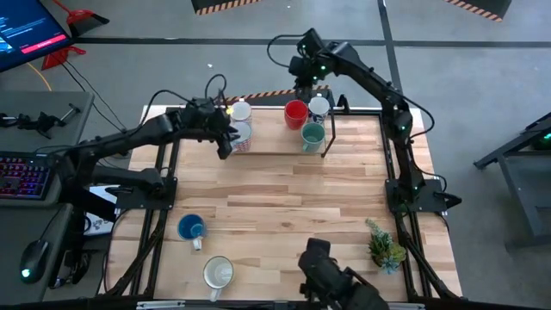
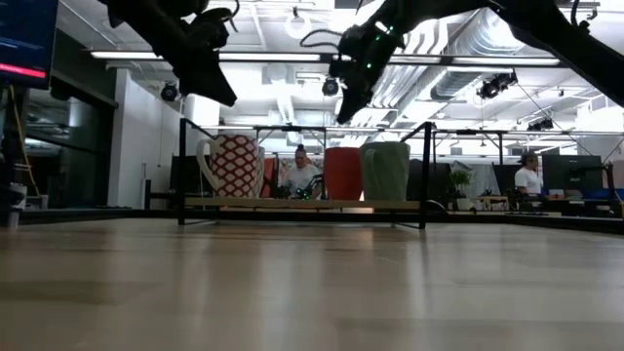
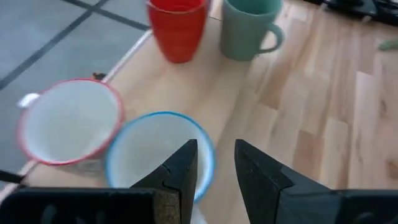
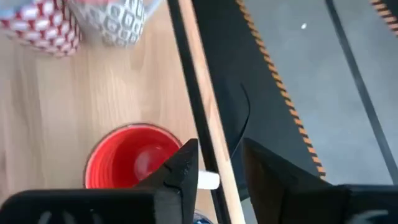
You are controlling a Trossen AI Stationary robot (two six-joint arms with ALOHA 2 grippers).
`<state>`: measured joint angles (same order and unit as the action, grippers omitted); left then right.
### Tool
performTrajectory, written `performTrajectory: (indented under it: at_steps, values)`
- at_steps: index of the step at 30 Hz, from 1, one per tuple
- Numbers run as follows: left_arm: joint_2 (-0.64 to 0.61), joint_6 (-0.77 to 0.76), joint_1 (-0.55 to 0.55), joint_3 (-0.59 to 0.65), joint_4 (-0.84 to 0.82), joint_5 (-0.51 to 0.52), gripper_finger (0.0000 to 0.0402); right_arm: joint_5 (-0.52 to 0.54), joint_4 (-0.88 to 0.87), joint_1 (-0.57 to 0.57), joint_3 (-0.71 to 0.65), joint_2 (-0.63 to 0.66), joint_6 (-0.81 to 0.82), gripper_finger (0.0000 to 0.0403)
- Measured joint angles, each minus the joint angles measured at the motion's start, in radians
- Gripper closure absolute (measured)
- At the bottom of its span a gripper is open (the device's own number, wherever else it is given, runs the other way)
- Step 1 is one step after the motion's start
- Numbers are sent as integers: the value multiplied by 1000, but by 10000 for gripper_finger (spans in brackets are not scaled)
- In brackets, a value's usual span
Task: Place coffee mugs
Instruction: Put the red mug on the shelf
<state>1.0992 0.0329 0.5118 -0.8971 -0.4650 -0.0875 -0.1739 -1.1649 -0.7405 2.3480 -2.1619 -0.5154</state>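
Several mugs stand upright on a low wooden shelf at the table's far edge: two patterned white mugs, a red mug, a white mug and a teal mug. A blue mug and a cream mug stand on the table near its front left. My left gripper hovers open above the blue-rimmed patterned mug, clear of it in the low view. My right gripper hovers open above the red mug and the shelf's far edge.
A small spiky green potted plant stands near the table's front right. The shelf's black frame posts rise at its ends. A dark device sits at the front edge. People show in the room beyond the table.
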Motion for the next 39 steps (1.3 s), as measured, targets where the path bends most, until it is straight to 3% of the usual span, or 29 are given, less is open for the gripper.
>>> performTrajectory:
  at_steps: [18, 39]
  values:
    - [0, -48, -169, 68, 160, 24, 302, -2, -80, 17, -41, -51, -51, 285]
    - [0, -48, -174, 68, 157, 25, 302, 1, -81, 23, -41, -77, -51, 285]
